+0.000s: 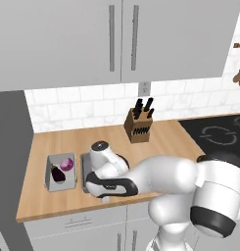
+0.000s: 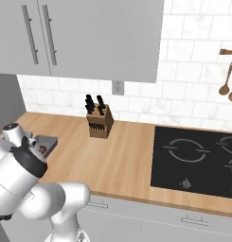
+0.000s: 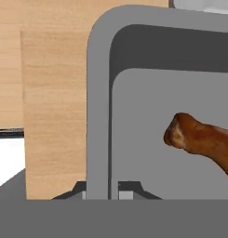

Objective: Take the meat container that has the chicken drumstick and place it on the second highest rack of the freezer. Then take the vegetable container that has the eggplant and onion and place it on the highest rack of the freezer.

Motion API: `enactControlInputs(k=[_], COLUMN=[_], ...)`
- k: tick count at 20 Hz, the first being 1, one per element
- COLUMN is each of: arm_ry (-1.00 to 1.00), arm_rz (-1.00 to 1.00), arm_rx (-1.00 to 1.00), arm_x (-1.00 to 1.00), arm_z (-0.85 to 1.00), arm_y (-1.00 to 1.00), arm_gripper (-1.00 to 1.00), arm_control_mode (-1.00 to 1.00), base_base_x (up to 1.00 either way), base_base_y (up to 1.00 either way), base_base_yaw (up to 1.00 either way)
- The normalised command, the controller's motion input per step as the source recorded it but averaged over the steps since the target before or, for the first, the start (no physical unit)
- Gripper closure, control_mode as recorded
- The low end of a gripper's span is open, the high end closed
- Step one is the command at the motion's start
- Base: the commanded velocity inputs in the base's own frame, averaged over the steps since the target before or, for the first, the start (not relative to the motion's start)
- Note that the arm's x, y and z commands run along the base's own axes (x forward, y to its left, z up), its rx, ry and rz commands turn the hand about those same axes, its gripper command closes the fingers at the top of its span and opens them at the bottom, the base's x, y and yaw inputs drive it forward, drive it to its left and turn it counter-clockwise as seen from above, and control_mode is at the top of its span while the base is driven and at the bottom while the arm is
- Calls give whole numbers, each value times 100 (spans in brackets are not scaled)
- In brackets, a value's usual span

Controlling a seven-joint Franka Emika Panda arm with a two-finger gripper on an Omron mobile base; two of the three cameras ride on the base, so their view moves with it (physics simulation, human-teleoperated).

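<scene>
Gripping the rim of the shallow grey rectangular meat container, the two-finger gripper is clenched on that wall, one dark fingertip outside it and one inside, as the hand view shows. Inside this tray lies the brown-orange roasted chicken drumstick, on the tray floor apart from the gripped wall. The tray rests on the light wooden bench near its front edge, toward the left end; in the left base view the white arm covers most of it. Just beside it, nearer the bench's left edge, sits the grey vegetable container, holding the dark purple eggplant and the round pink-purple onion close together. A wooden knife block stands by the back edge.
</scene>
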Motion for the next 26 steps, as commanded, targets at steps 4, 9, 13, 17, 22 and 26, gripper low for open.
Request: enactControlInputs(k=[4,9,13,17,22,26], arm_ry=[-15,-19,-1,0,1,4], arm_rz=[0,0,3,11,14,15], arm_rx=[0,1,4,-1,-8,-13], arm_x=[-36,-15,0,-3,-5,0], arm_z=[61,67,77,35,23,26], arm_y=[-33,-55,-58,-71,-77,-79], arm_gripper=[100,100,100,100,100,100], arm_control_mode=[-100,-100,-100,-100,-100,-100], base_base_x=[0,0,0,0,0,0], base_base_y=[0,0,0,0,0,0], base_base_yaw=[0,0,0,0,0,0])
